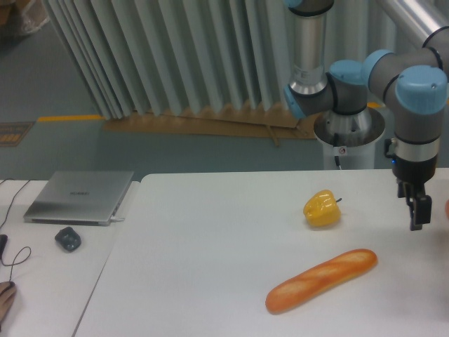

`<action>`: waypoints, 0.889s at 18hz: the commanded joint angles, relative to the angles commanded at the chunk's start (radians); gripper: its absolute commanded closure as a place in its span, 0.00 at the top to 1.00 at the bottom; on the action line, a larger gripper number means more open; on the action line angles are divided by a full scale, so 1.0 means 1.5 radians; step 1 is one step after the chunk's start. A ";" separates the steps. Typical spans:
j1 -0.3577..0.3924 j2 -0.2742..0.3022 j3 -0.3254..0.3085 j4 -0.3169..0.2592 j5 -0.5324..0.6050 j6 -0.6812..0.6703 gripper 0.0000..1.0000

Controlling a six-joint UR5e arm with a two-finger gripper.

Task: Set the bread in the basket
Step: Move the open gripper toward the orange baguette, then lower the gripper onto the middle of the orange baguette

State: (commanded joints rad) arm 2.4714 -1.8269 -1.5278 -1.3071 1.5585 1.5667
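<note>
Bread: one long, slim baguette-shaped loaf, glossy orange-brown, with paler diagonal slashes along its top. It lies flat on the white table, aslant, its lower end toward the front edge and its upper end pointing toward the right edge. Nothing touches it.

Yellow bell pepper: round, glossy, with a short dark stem on its right side. It sits on the table behind the bread, toward the back edge, apart from the loaf.

Gripper: dark, two-fingered, pointing downward above the right part of the table, behind and to the right of the bread's upper end and to the right of the pepper, touching neither. The fingers appear as one narrow dark shape, and whether the jaws are parted or closed cannot be told. It holds nothing visible. The arm above it is grey with light blue joint caps.

Laptop: silver, lid closed, on a separate white surface to the left of the table. A faint mark shows on the lid, too small to read.

Computer mouse: small, dark, just in front of the laptop.

A small label on the robot base is unreadable.
</note>
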 joint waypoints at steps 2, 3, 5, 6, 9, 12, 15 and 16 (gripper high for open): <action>-0.012 -0.003 0.000 0.009 0.000 -0.056 1.00; -0.013 -0.004 0.000 0.014 0.000 -0.065 1.00; -0.014 -0.008 0.000 0.025 0.001 -0.068 1.00; -0.014 -0.007 0.002 0.028 0.002 -0.070 1.00; -0.013 -0.015 0.001 0.056 0.003 -0.062 1.00; -0.015 -0.012 -0.035 0.130 0.002 -0.060 1.00; -0.016 -0.011 -0.040 0.130 -0.001 -0.062 1.00; -0.015 -0.009 -0.045 0.129 -0.013 -0.064 1.00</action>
State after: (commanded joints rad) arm 2.4482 -1.8408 -1.5953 -1.1137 1.5388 1.4711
